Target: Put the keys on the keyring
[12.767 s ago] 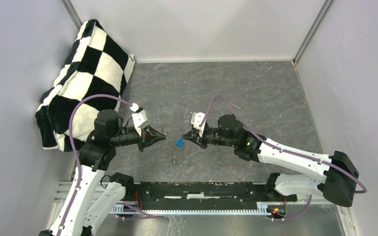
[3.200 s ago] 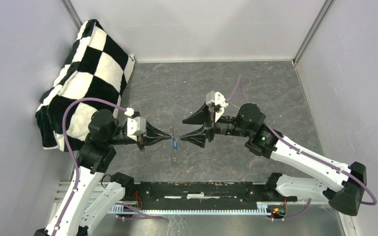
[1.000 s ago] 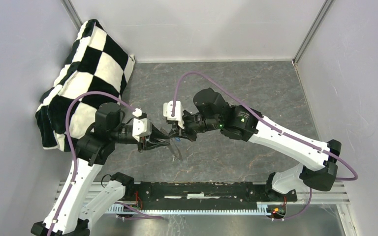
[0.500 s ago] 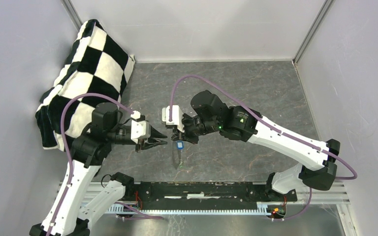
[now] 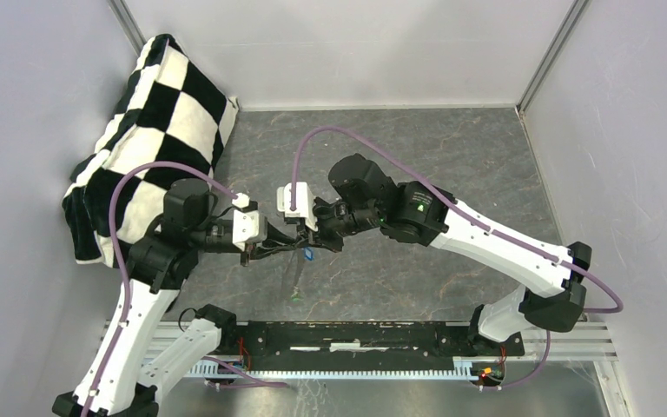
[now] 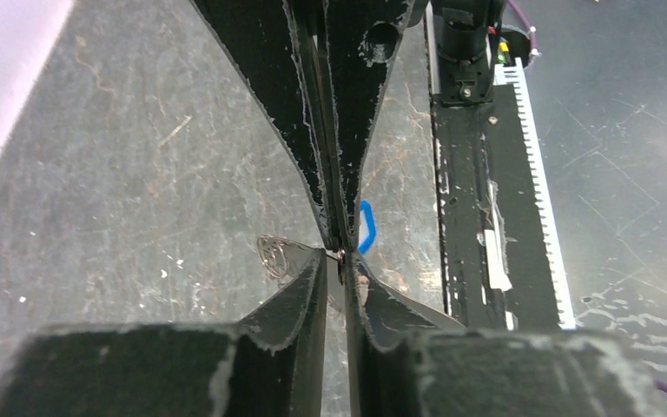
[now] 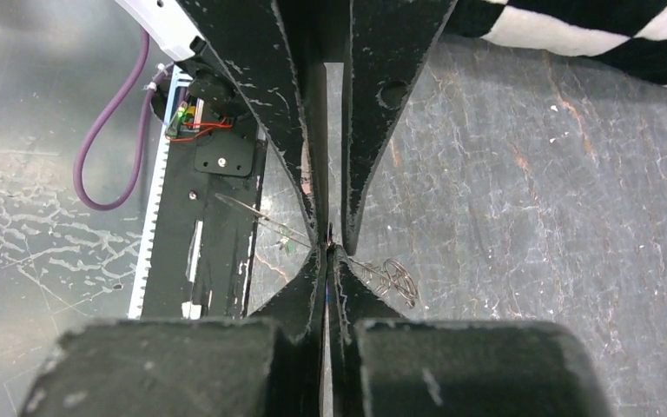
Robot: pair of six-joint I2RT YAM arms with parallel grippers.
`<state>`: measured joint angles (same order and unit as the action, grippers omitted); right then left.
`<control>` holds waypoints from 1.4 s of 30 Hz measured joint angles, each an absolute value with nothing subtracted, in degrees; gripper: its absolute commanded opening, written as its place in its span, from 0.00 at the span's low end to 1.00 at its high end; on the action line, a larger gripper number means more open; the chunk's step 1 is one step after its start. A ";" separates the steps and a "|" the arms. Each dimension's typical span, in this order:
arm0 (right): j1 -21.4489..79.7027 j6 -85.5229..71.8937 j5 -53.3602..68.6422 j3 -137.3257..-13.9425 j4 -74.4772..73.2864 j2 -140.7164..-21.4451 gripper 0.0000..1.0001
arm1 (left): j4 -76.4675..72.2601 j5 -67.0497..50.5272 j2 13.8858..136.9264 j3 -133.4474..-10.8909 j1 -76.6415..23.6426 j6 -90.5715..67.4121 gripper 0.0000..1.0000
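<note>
Two grippers: left gripper (image 6: 337,263) and right gripper (image 7: 327,254) tip to tip, just right of the checkered cloth (image 5: 152,122), raised off the tabletop (image 5: 452,165).
Right jaws: pressed closed, seemingly pinching the keyring (image 7: 395,276).
Left jaws: down to a narrow slit; cannot tell whether gripping anything.
Keyring place: hangs from the meeting tips, right of the cloth, with the blue key (image 6: 365,228) dangling just beside.
Threading: cannot tell whether the key sits on the wire.
Risk: dropping the loop in a handover, by closing beside the wire instead of on it; bending it by pulling apart with both sides pinching.
Materials: thin grey wire, coiled and springy-looking; smooth blue plastic head; hard black tapered jaws, scuffed; mottled stone-look tabletop; soft black-and-white cloth.
</note>
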<state>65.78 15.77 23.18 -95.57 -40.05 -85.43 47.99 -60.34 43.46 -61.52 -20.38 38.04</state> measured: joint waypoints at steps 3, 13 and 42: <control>65.80 15.88 22.70 -95.72 -40.66 -86.06 0.00 | 50.30 -60.29 44.49 -61.89 -20.40 39.00 0.10; 65.91 15.90 21.89 -97.43 -42.61 -87.09 0.02 | 51.90 -60.34 45.30 -62.35 -20.47 41.39 0.03; 52.38 -6.83 28.40 -66.81 -10.31 -67.00 0.60 | 30.57 -64.90 41.23 -59.18 -20.51 21.87 0.02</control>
<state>52.38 -6.83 28.40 -66.81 -10.31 -67.00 30.57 -64.90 41.23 -59.18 -20.51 21.87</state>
